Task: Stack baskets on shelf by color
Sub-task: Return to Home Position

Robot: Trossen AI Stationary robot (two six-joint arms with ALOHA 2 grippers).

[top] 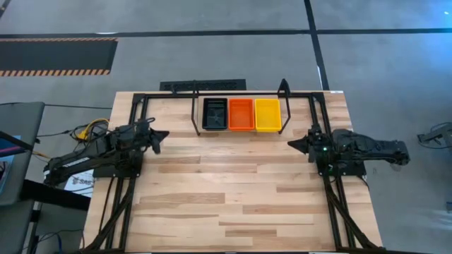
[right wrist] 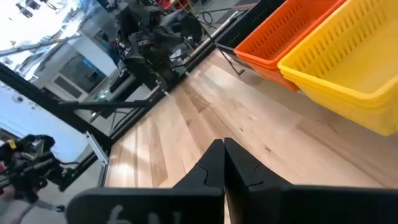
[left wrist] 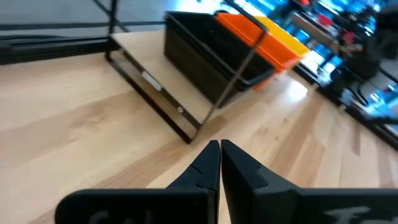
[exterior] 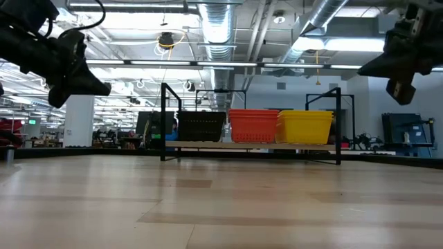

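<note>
Mesh plastic baskets (exterior: 252,126) sit on thin-rod shelf (exterior: 163,121); left pincer (left wrist: 219,145) and right pincer (right wrist: 222,144) closed, empty.

No txt I can actually read from here. Candidates, all too small to make out:
- small white label (left wrist: 151,79) on the left end rail of the low black metal-rod shelf (left wrist: 180,121), print illegible.
- flat black plate (top: 203,85) just behind the shelf, pale lettering, can't read it.
- white sheet (top: 79,180) well apart from the shelf, off the side edge of the light wooden table (top: 233,197), dark print, illegible.
- small green lit sign (exterior: 31,122) in the room bkgd, far from the shelf, unreadable.
</note>
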